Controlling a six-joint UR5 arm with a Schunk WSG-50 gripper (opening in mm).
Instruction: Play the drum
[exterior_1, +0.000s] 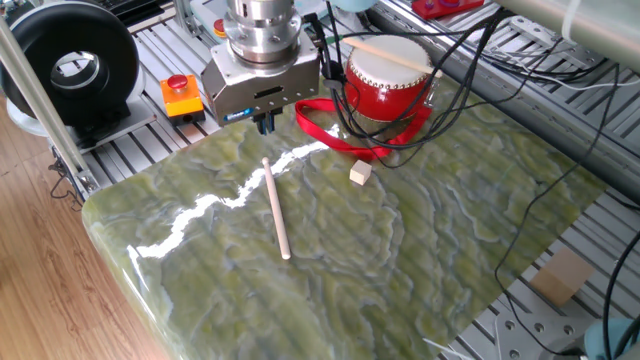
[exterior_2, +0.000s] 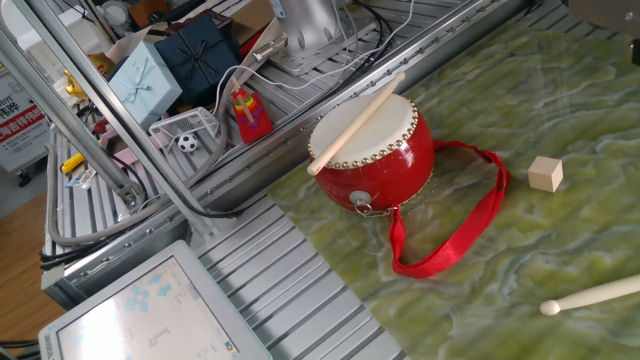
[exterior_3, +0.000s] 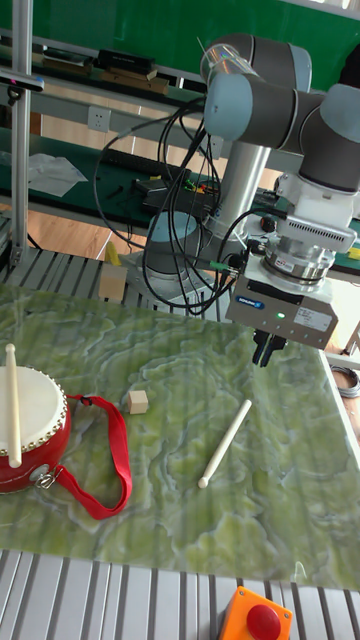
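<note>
One stick atop drum (exterior_2: 372, 153), fingers (exterior_3: 264, 350) (seemingly closed)

1. Drum (exterior_2: 375, 150): glossy red body, cream skin, a ring of gold studs round the edge
2. Strap (exterior_2: 452, 232): red
3. Mat (exterior_1: 400, 250): mottled green and olive, marbled with pale veins
4. Stick (exterior_1: 275, 208) on the mat: pale wood; the stick (exterior_2: 355, 123) across the drum skin is the same colour
5. Cube (exterior_2: 545, 173): light tan
6. Box (exterior_1: 179, 94): orange with a red button
7. Gripper (exterior_3: 264, 348): silver-grey body, black fingers, a blue label
</note>
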